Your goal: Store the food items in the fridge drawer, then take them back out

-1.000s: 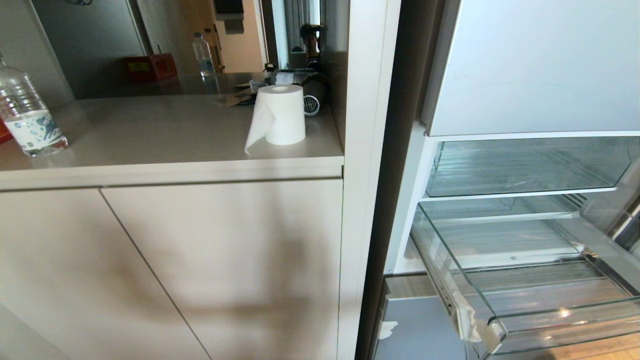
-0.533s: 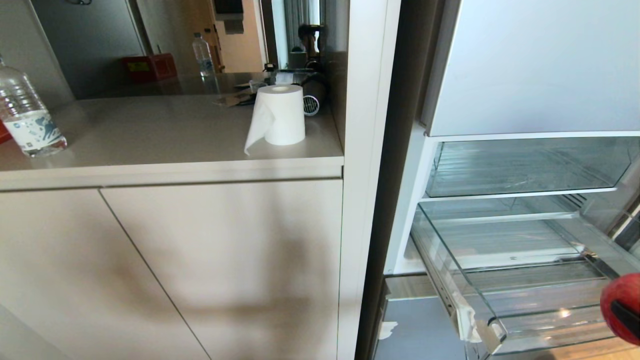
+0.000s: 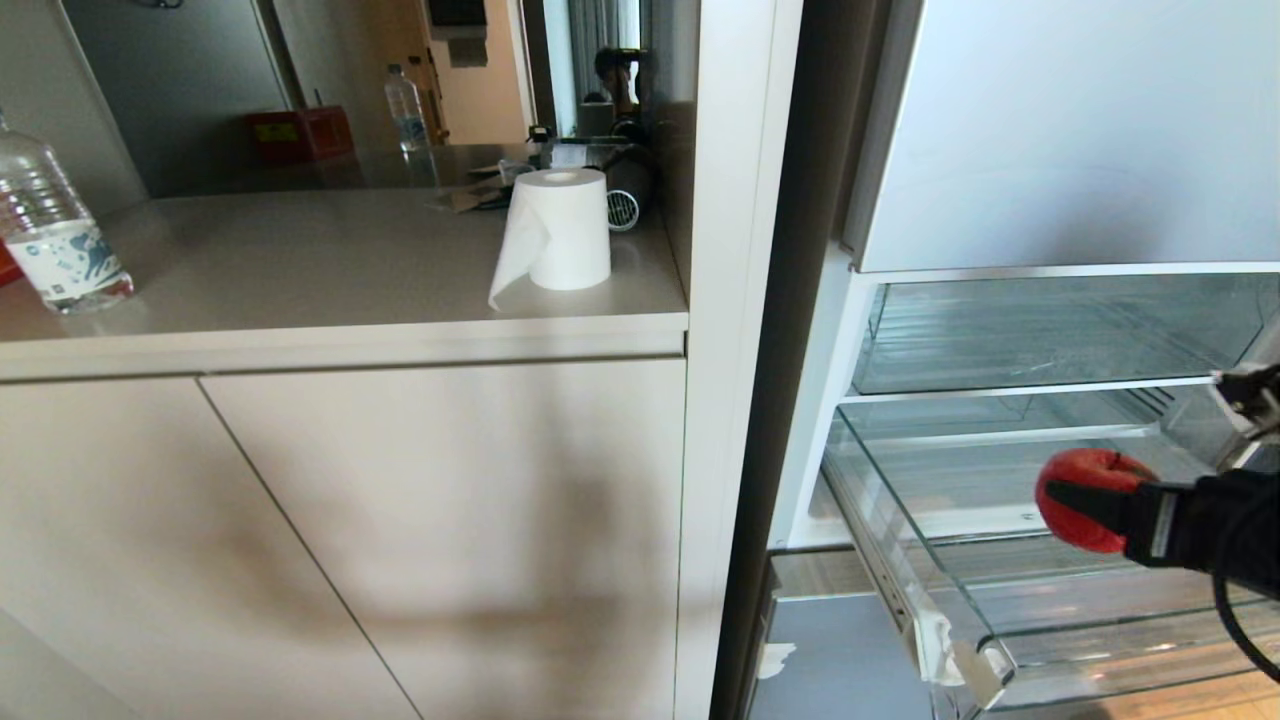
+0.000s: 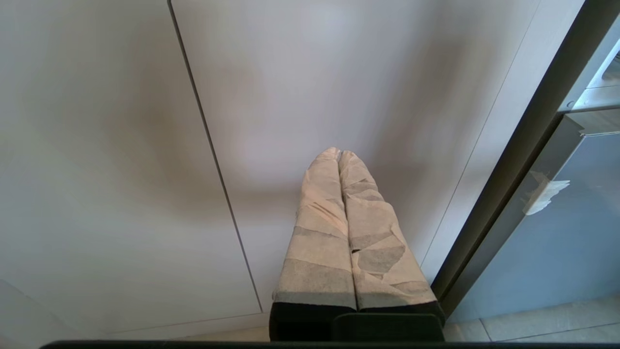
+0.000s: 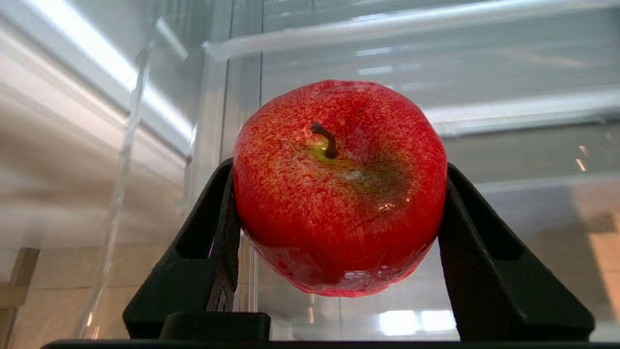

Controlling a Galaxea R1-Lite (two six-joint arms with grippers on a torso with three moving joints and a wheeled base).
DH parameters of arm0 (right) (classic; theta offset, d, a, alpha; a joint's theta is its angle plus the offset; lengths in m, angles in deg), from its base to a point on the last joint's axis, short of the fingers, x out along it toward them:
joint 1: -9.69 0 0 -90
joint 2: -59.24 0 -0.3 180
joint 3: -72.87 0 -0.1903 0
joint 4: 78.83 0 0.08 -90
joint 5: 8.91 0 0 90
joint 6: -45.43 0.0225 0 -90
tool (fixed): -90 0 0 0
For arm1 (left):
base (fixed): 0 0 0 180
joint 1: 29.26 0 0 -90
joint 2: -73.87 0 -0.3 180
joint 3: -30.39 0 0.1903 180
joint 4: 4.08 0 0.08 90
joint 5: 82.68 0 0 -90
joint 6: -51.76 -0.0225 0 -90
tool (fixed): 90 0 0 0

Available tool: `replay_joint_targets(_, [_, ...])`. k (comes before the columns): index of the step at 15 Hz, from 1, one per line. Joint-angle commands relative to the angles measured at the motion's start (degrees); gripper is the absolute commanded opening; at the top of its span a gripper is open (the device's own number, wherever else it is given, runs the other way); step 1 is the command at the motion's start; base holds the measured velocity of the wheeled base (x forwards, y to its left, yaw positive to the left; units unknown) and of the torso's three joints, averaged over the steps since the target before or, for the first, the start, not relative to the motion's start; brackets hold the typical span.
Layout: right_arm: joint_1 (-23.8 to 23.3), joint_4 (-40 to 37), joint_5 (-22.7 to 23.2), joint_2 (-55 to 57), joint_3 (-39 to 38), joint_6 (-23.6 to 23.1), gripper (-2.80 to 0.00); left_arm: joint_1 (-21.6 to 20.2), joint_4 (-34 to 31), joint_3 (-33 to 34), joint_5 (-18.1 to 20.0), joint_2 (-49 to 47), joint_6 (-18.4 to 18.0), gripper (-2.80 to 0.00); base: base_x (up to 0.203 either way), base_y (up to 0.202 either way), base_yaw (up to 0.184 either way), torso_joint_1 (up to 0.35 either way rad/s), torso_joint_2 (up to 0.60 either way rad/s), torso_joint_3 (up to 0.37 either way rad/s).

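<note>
**Above the Drawer, First Apple Not Yet Stored**

Over the pulled-out fridge drawer (image 3: 1050, 590), the right gripper (image 3: 1085, 500) clamps the apple (image 5: 339, 186) between both fingers, clear of the ribbed floor. Nothing lies in the drawer, so storing looks barely begun and removal is all ahead. Left gripper (image 4: 341, 160) hangs pressed closed, empty, beside the drawer, facing the cabinet door (image 4: 121, 145).

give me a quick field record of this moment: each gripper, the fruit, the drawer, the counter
right gripper: shut on the apple, held above the fridge drawer
left gripper: shut, empty, facing the cabinet door
apple: red, stem showing, clear of the drawer floor
fridge drawer: pulled out, nothing seen in it
counter: paper roll near the fridge side, water bottle at far left
second fruit: not in view
</note>
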Motion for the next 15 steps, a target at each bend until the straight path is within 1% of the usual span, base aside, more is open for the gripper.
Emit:
replay_joint_targets(1, [0.1, 3.1, 0.3, 12.9, 3.2, 0.1, -2.80, 0.0, 0.0, 0.0, 0.0, -0.1, 0.0, -2.80, 0.000, 0.000, 0.000, 0.000, 0.00, 0.000])
replay_joint_targets(5, [0.3, 9.7, 0.5, 25.4, 8.4, 0.0, -2.80, 0.0, 0.0, 0.0, 0.0, -0.1, 0.0, -2.80, 0.000, 0.000, 0.000, 0.000, 0.00, 0.000])
replay_joint_targets(7, [0.3, 15.3, 0.5, 30.6, 9.6, -0.1, -2.80, 0.0, 0.0, 0.0, 0.0, -0.1, 0.0, -2.80, 0.000, 0.000, 0.000, 0.000, 0.00, 0.000])
replay_joint_targets(9, [0.3, 20.0, 0.4, 34.1, 10.0, 0.1, -2.80, 0.0, 0.0, 0.0, 0.0, -0.1, 0.0, -2.80, 0.000, 0.000, 0.000, 0.000, 0.00, 0.000])
replay_joint_targets(11, [0.3, 20.7, 0.5, 34.7, 9.9, 0.2, -2.80, 0.0, 0.0, 0.0, 0.0, -0.1, 0.0, -2.80, 0.000, 0.000, 0.000, 0.000, 0.00, 0.000])
replay_joint_targets(12, [0.2, 20.7, 0.4, 34.6, 9.9, 0.2, 0.00, 0.0, 0.0, 0.0, 0.0, -0.1, 0.0, -2.80, 0.000, 0.000, 0.000, 0.000, 0.00, 0.000])
replay_joint_targets(15, [0.3, 20.8, 0.5, 34.9, 9.4, 0.6, 0.00, 0.0, 0.0, 0.0, 0.0, -0.1, 0.0, -2.80, 0.000, 0.000, 0.000, 0.000, 0.00, 0.000])
